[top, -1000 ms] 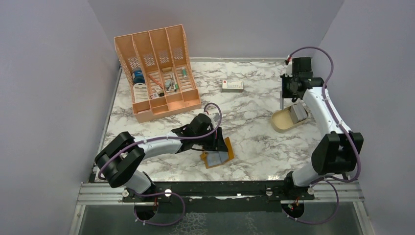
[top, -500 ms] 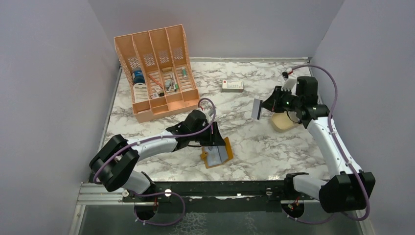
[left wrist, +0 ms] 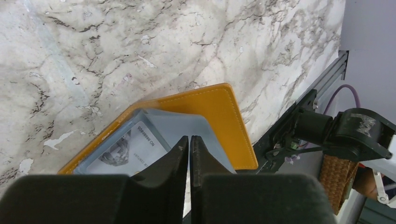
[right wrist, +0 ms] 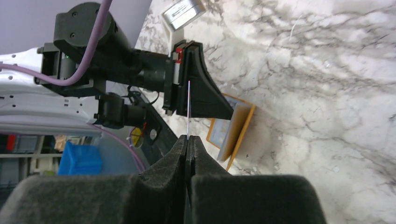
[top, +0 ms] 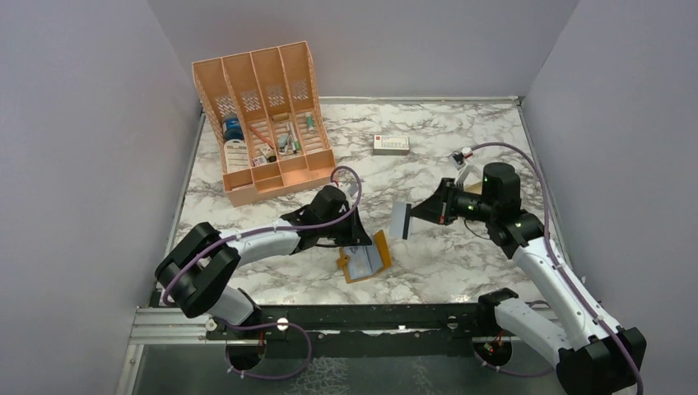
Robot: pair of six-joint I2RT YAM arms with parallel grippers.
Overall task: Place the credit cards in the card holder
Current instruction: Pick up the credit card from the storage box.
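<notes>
The right pincer (top: 418, 214) was clamped on one grey credit card (top: 400, 220), holding it in the air, broad side up, just right of the card holder (top: 366, 262). The holder lay open on the desk (top: 444, 156) with one flap raised. The left pincer (left wrist: 189, 140) stood nearly closed over the holder's blue lining; whether it gripped anything could not be told.

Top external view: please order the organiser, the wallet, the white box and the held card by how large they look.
1. organiser
2. wallet, partly covered
3. box and card: they look alike. The card is raised nearer the camera and tilted, so I leave these two unranked.
</notes>
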